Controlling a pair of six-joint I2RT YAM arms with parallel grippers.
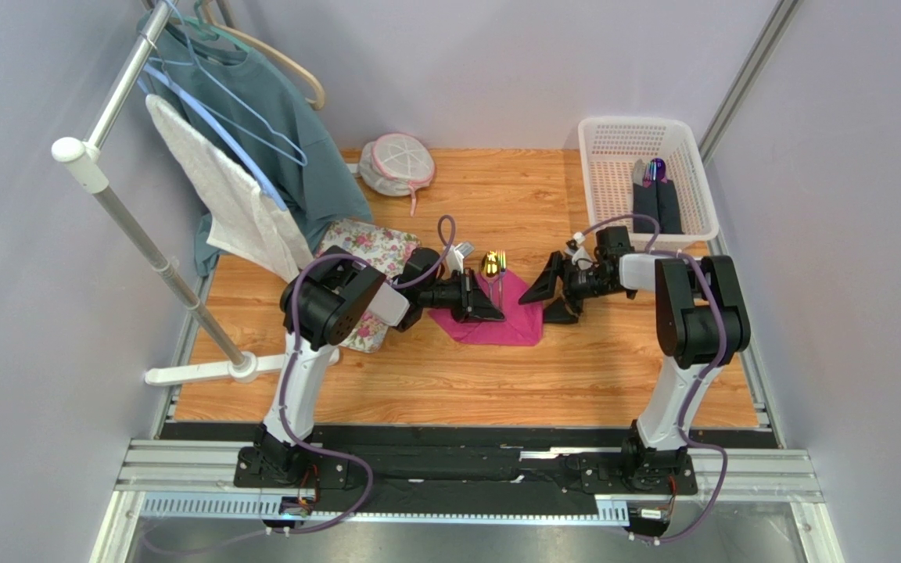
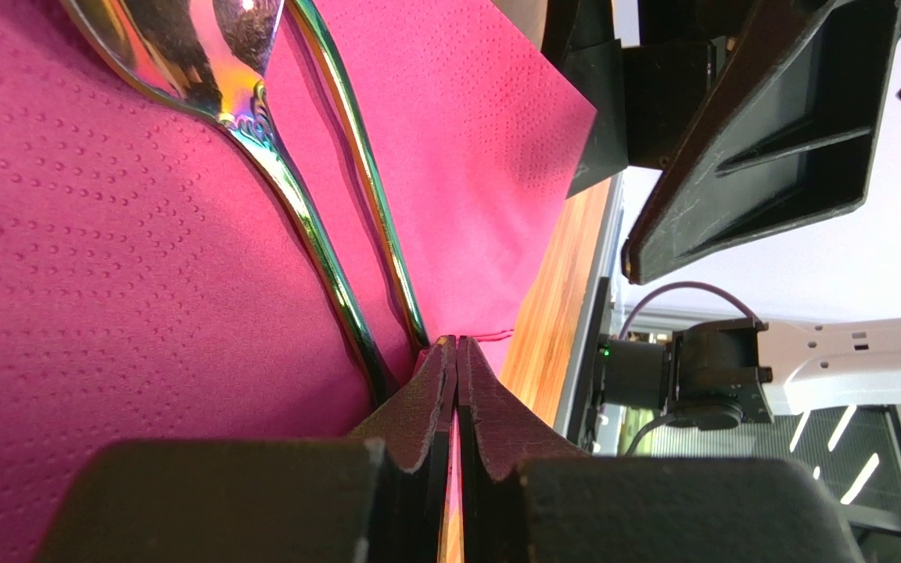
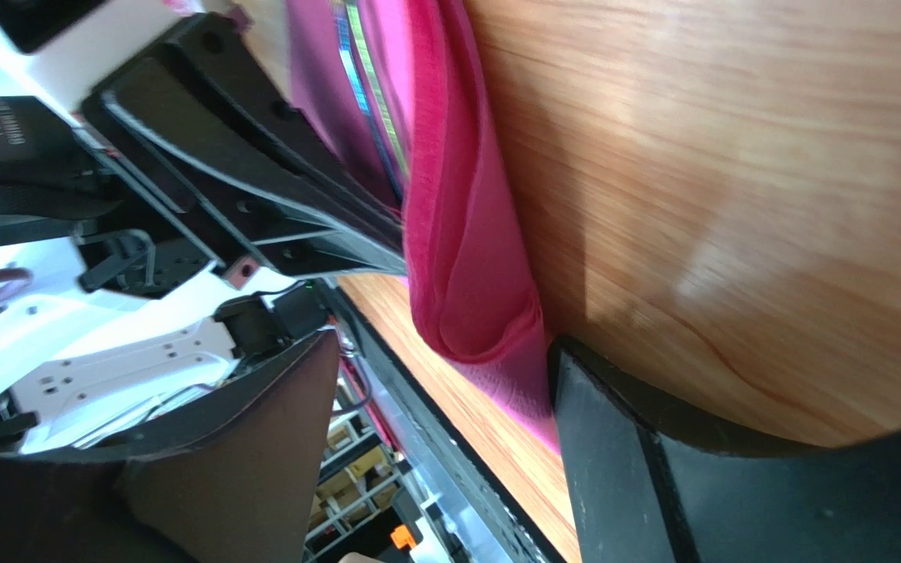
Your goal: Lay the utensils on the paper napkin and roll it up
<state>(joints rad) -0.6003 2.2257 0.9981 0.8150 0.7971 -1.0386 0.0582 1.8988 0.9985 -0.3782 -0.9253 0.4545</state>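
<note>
The top view looks down from above and behind on the whole counter [image 1: 467,375]. The left wrist view sits close over the pink napkin [image 2: 126,293], facing the right arm [image 2: 855,352]; the right wrist view, equally close, faces the left arm [image 3: 126,370]. All share the napkin.

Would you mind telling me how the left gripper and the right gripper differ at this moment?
The left gripper is shut, pinching the paper napkin; the right gripper is open and grips nothing. The left gripper lies over the napkin; the right gripper sits at its right edge. Both are black and low over the table.
</note>
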